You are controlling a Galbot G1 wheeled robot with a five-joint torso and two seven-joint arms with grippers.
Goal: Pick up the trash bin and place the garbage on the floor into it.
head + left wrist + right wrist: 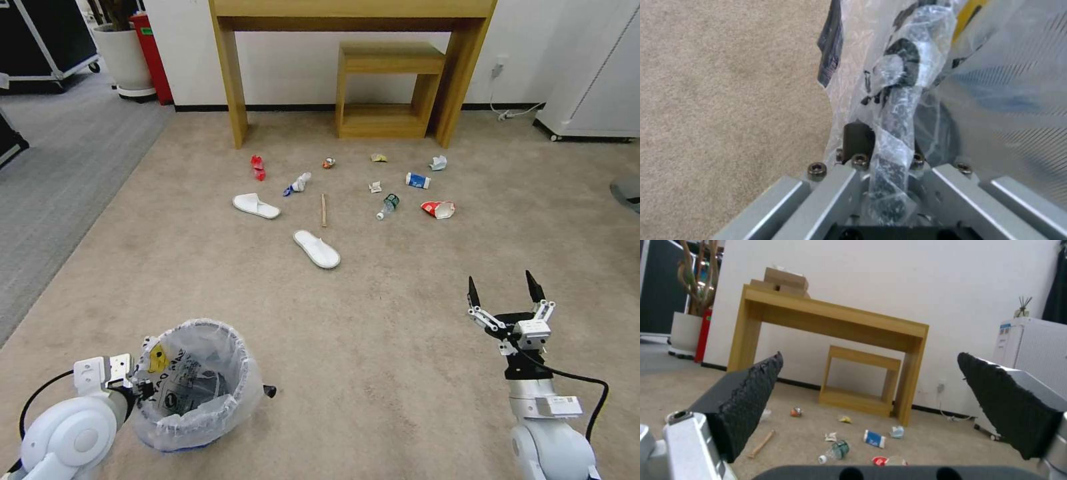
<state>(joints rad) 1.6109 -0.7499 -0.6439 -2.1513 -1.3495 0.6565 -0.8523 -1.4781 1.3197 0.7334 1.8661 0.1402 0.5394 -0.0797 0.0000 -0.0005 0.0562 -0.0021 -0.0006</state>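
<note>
Left pincer [137,385] clamped on rim of small round bag-lined trash bin [193,387] at seven o'clock, fingertips hidden by plastic. Right pincer [505,293] open, empty, four o'clock. Scattered garbage [317,249] on beige carpet floor [373,347], twelve o'clock.

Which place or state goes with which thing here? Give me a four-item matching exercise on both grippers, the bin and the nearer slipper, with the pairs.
Things:
1. left gripper
2. right gripper
3. trash bin
4. nearer white slipper

Places or states:
A. flat on the beige carpet, just short of the wooden stick
B. lined with a crinkled clear bag, at the robot's left
C. open and empty, pointing toward the litter
D. shut on the bagged rim

Pairs: 1-D, 2-C, 3-B, 4-A
</note>
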